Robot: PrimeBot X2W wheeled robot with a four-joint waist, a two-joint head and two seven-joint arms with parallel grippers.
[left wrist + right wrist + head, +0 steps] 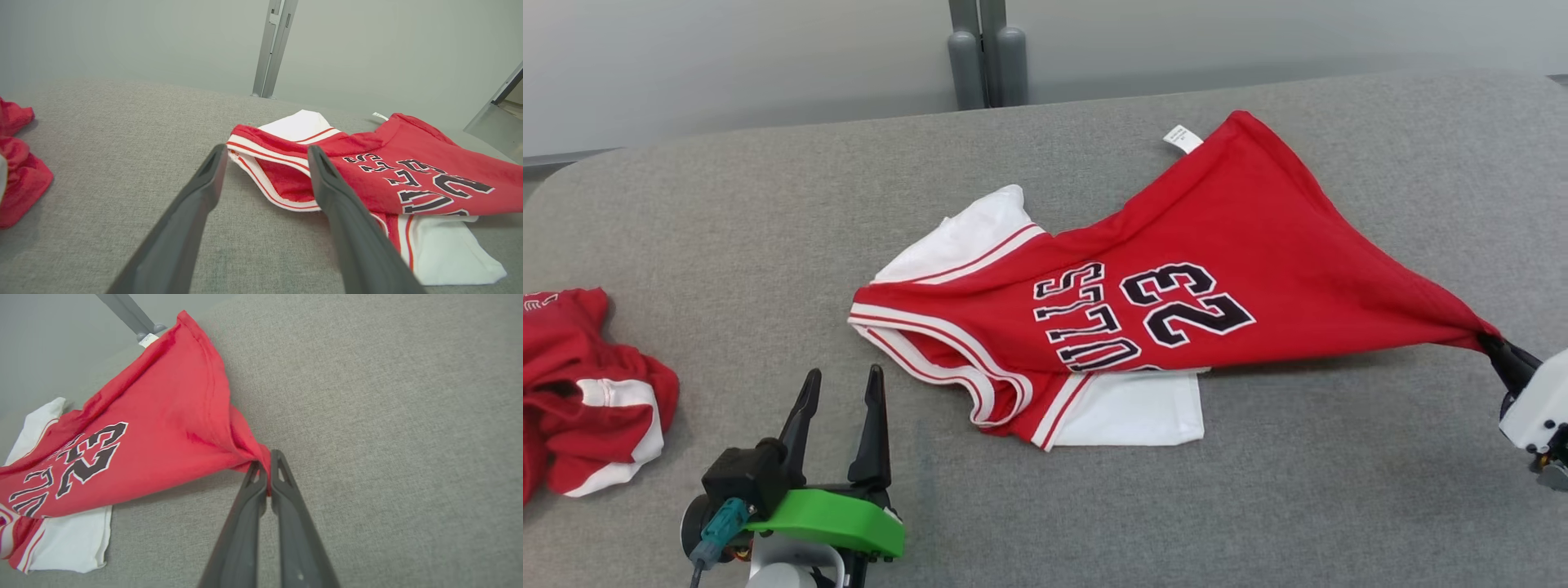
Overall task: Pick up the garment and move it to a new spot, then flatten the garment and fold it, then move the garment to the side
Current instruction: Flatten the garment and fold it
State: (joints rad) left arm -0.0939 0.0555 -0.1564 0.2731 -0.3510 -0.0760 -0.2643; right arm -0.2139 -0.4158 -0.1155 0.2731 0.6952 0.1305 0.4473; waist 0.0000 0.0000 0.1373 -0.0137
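A: Head view, entry one: surface and room?
B: Grey woven table, padded look, far edge running from 10 to 2 o'clock. Behind it a pale wall, with one grey post at 12 o'clock.
A: Entry two: edges and free ground?
B: Rounded corner at 10 o'clock. Bare surface at 5 to 6 o'clock between the two grippers, and more at 1 to 2 o'clock beyond the jersey. One strip at 9 o'clock separates the jersey from a crumpled red-and-white cloth, which sits at 8 o'clock against the frame edge.
A: Entry three: the garment?
B: Red jersey, number 23, white fabric showing beneath, white label at 1 o'clock. It lies mid-table with the striped-trim end toward 8 o'clock. The hem end is drawn to a point toward 4 o'clock and raised off the surface, with shadow under it.
A: Entry four: fingers?
B: Right gripper at 4 o'clock: fingers closed together, pinching the jersey's hem corner between the tips. Left gripper at 7 o'clock: fingers spread wide, holding nothing, tips pointing to 12. The jersey's striped trim lies near, at 2 o'clock from them, not touching.
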